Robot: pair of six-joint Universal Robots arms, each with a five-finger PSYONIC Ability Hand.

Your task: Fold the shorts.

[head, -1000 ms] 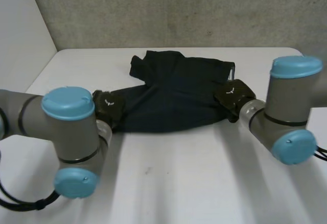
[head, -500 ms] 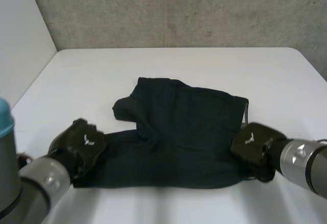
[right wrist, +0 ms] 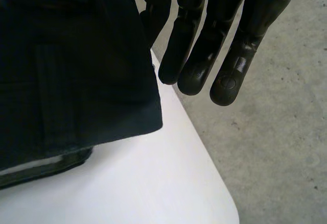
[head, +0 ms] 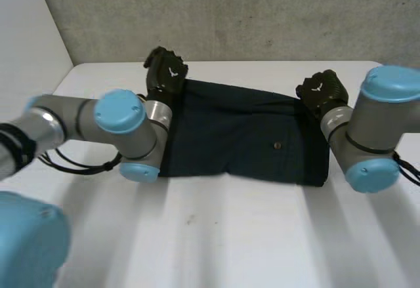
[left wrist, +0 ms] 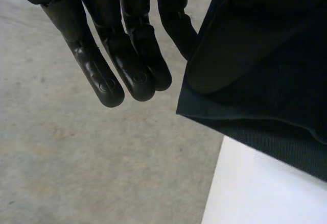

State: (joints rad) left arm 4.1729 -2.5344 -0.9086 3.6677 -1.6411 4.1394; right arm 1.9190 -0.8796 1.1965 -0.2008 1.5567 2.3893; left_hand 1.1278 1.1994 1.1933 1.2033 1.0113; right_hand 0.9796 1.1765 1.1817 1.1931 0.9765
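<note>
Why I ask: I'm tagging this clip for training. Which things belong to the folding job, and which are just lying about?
Part of the job:
- dark shorts
- left robot hand, at one far corner of the shorts
- right robot hand, at the other far corner

Just there:
- white table
- grey wall

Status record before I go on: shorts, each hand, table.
shorts: dark, folded into a rectangle, held up by the far corners, button on top
left hand: open, fingers straight, at the shorts' far left corner
right hand: open, fingers straight, at the far right corner
table: white, shorts held up toward its far edge
</note>
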